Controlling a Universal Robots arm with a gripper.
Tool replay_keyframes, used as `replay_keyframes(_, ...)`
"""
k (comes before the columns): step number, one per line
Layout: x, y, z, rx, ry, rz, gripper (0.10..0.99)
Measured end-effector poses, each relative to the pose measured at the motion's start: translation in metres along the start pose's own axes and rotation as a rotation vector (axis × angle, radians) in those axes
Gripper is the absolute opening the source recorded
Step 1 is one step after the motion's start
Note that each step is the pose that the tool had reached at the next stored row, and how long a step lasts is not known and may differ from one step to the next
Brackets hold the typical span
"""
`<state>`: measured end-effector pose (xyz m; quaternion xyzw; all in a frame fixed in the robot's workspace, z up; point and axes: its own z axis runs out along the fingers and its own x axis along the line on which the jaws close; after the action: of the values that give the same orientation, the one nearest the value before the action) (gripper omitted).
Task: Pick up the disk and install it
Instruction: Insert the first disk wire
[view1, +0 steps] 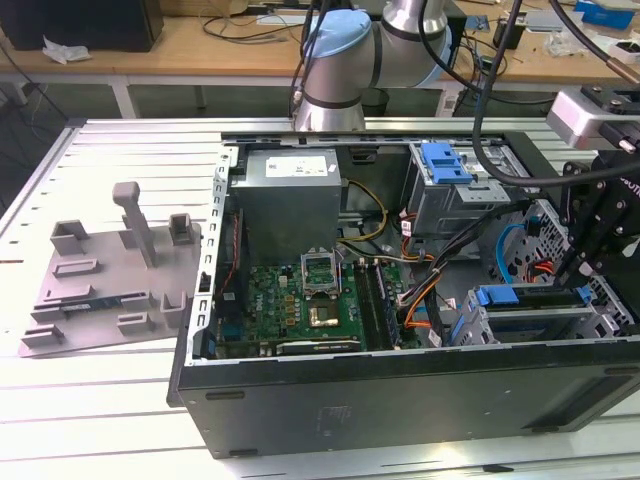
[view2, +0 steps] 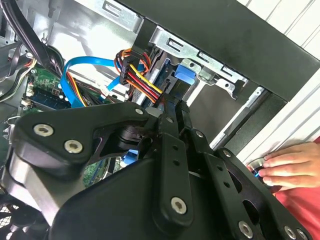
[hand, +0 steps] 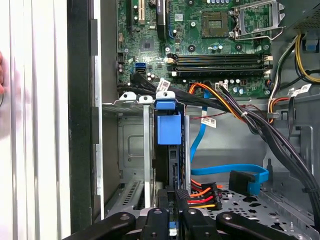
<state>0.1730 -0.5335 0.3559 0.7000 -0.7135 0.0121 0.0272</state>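
Black metal linkage gripper (hand: 174, 196) nearest the lens, jaws drawn narrow and clamped on the rear edge of the disk (hand: 168, 129), a flat silver drive in a blue plastic carrier. The disk stands edge-on in a slot of the grey metal drive cage (hand: 131, 145), inside the open black computer case (view1: 400, 400). Green motherboard (hand: 210, 50) beyond. A hand (view2: 287, 167) rests outside the case wall.

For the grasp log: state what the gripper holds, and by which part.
The gripper holds the disk, which stands edge-on in the drive cage. The jaws are shut on the end away from its blue tab.
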Motion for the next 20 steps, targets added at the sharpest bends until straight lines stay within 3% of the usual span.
replay_keyframes(20,-0.0029,0.0019,0.0014,0.002,0.0005,-0.030,0.169)
